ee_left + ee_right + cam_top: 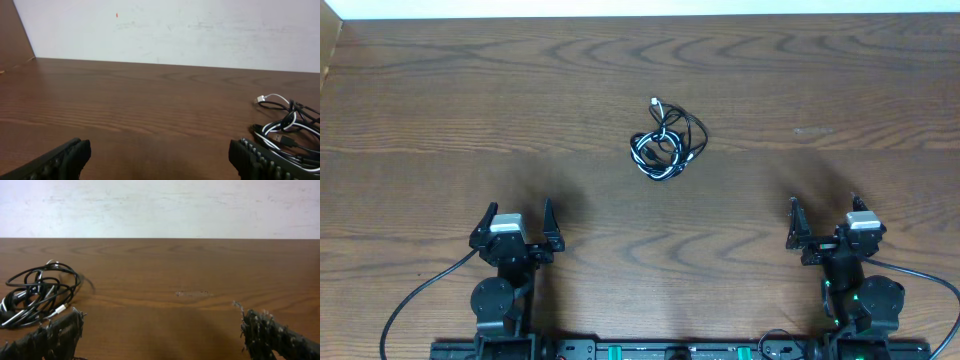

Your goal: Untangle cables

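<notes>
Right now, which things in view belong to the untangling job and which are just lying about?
Job: cables; left gripper and right gripper, both open and apart from the cables.
Just there: table; pale scuff on it.

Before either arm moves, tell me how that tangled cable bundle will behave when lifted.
The cable bundle is thin cords in loose loops, so it will probably sag, floppy not stiff. Black and white strands interlace, so lifting one likely drags the whole knot. It looks light and may slide on the wooden table.
</notes>
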